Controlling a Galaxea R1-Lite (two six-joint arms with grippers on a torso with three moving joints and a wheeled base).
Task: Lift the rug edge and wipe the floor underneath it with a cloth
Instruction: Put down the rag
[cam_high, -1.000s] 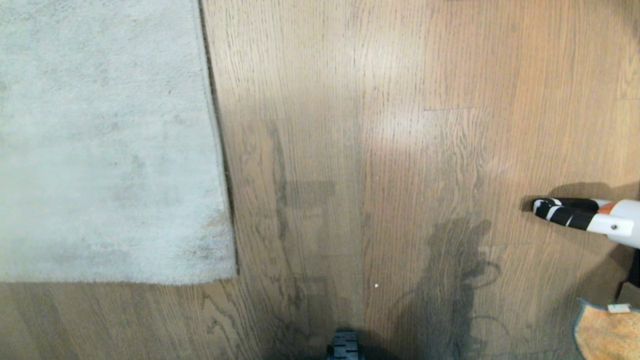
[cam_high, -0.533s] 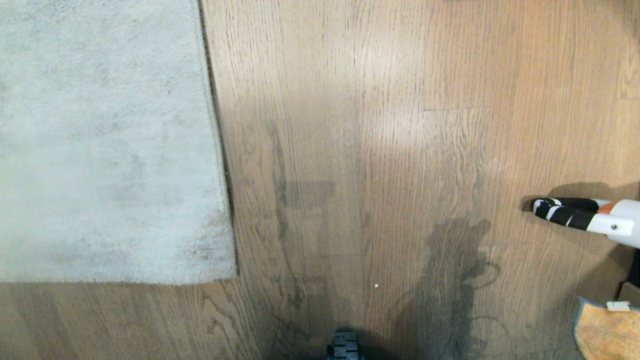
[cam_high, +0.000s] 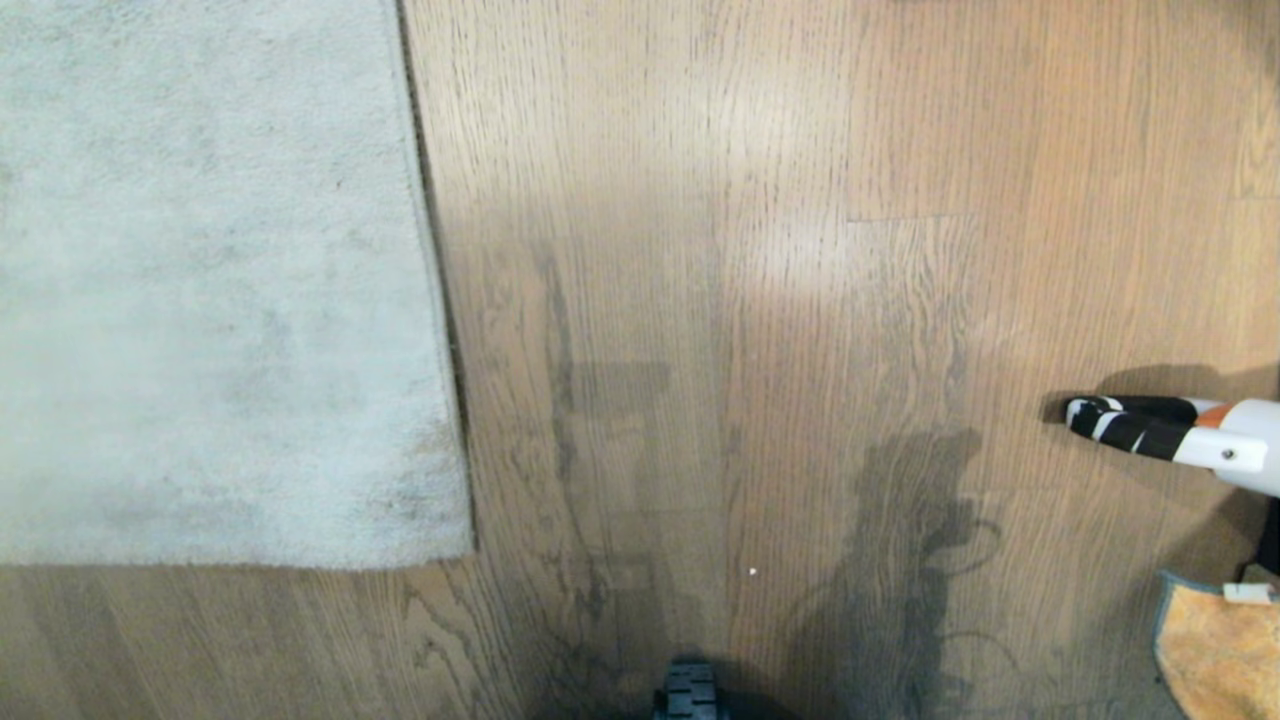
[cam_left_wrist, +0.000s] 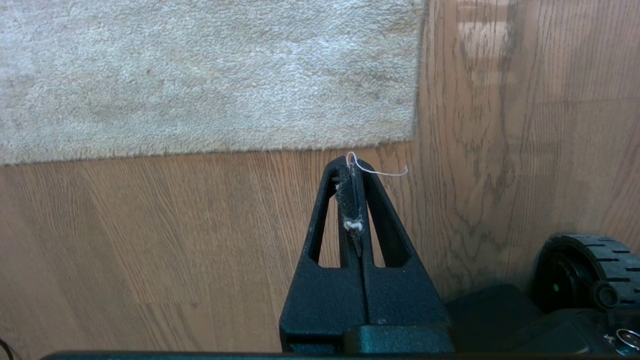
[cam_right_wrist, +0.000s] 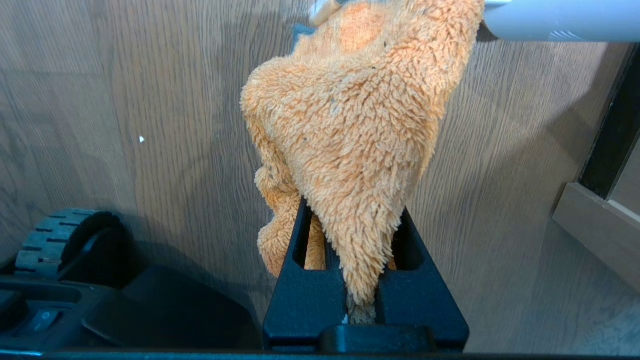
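Two pincers: right gripper (cam_right_wrist: 350, 235) clamped on fluffy orange cloth (cam_right_wrist: 350, 125), left gripper (cam_left_wrist: 352, 165) closed empty, pale grey rug edge (cam_left_wrist: 300, 142) flat just ahead of its tips on brown wood-grain floor (cam_left_wrist: 150, 225).

The cloth (cam_high: 1225, 650) — cut off by the head view's edge.
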